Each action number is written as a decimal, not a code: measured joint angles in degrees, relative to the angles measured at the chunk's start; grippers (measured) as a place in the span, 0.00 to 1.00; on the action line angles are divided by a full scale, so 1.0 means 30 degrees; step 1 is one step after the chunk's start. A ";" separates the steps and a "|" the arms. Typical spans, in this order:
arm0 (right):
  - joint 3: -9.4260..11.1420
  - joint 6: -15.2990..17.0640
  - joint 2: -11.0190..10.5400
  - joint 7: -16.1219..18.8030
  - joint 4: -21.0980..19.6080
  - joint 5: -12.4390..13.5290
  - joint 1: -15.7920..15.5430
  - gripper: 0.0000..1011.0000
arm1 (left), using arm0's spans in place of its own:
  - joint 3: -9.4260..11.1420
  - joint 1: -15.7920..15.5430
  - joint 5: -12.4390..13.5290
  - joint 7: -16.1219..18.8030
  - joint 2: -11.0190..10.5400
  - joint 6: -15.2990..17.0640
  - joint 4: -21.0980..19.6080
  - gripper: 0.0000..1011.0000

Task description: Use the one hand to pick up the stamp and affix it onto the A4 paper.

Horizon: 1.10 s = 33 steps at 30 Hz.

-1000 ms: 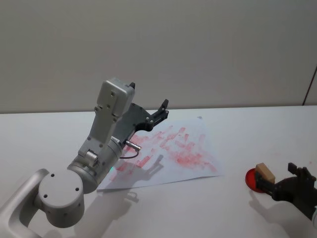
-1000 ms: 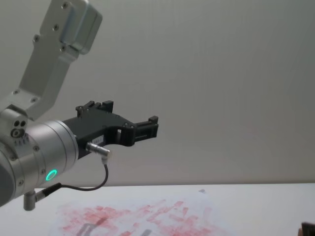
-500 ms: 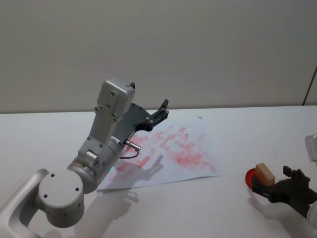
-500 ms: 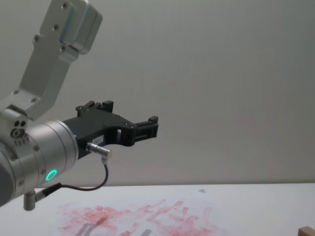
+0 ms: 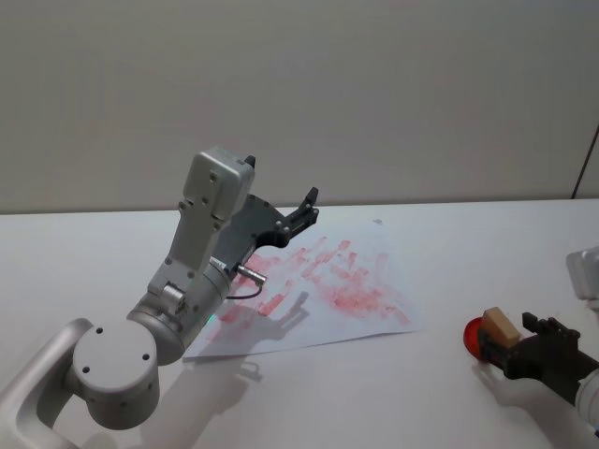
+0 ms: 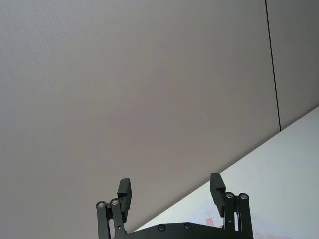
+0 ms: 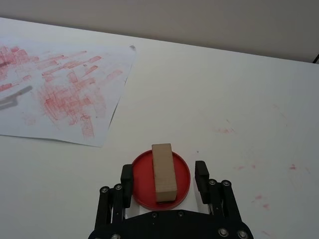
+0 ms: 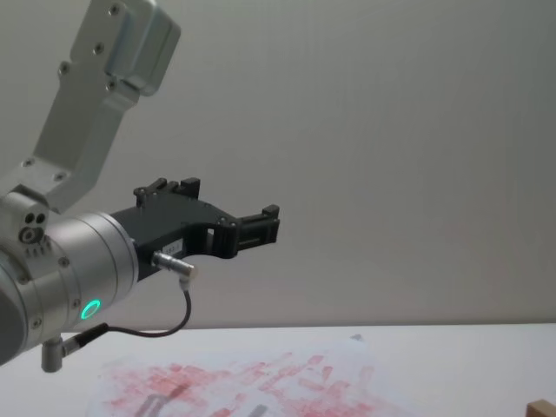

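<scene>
The right gripper [image 7: 164, 174] is low over the tabletop [image 5: 449, 234] at about four o'clock in the head view. Its two black fingers are spread and stand one on each side of the stamp [image 7: 163, 164], with a clear gap between each pad and the wood, so nothing is clamped yet. The stamp is a light wooden block lying lengthwise between the fingers. Its narrow sides face the pads, which suits a squeeze across its width. It sits on a round red ink pad [image 7: 185, 175], presumably so that its underside takes ink before printing. It looks to rest flat on the pad, but the angle does not settle whether the whole face is down. Faint red specks [image 7: 224, 131] mark the table beside the pad. The A4 paper [image 5: 365, 271] lies well apart at about ten o'clock from the gripper, flat and covered with smudgy red prints. The nearest corner has less ink than the middle. My reading is that the step in hand is the grasp: close on the block, lift it straight off the pad, then carry it toward ten o'clock and press down. The left gripper [image 6: 171, 191] hangs raised above the far side of the sheet at about eleven o'clock in the head view, fingers apart and holding nothing. It seems parked, though it casts a shadow on the paper.
</scene>
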<state>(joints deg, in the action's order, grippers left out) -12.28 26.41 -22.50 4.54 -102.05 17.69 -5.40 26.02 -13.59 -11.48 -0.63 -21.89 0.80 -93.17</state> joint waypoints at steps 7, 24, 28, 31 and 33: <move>-0.0015 0.0061 0.0045 0.0134 0.0157 -0.0107 0.0135 0.56 | 0.0001 0.0000 0.0000 0.0001 0.0000 0.0000 -0.0001 0.99; -0.0028 -0.0206 0.0102 0.0313 0.0251 -0.0370 0.0319 0.21 | 0.0001 0.0000 0.0001 0.0000 0.0000 0.0000 0.0000 0.99; -0.0031 -0.0686 0.0192 0.0481 0.0251 -0.0645 0.0563 0.21 | 0.0001 0.0000 0.0001 0.0000 0.0000 -0.0001 0.0000 0.99; -0.0066 -0.1081 0.0311 0.0686 0.0278 -0.0872 0.0834 0.21 | 0.0001 0.0000 0.0000 0.0000 0.0000 0.0000 0.0000 0.99; -0.0095 -0.1262 0.0387 0.0816 0.0311 -0.0975 0.1000 0.21 | 0.0001 0.0000 0.0000 0.0000 0.0000 0.0000 -0.0001 0.99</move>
<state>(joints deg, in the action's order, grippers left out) -12.56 22.62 -21.34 6.98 -101.12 14.76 -2.40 26.03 -13.59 -11.48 -0.63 -21.89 0.80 -93.18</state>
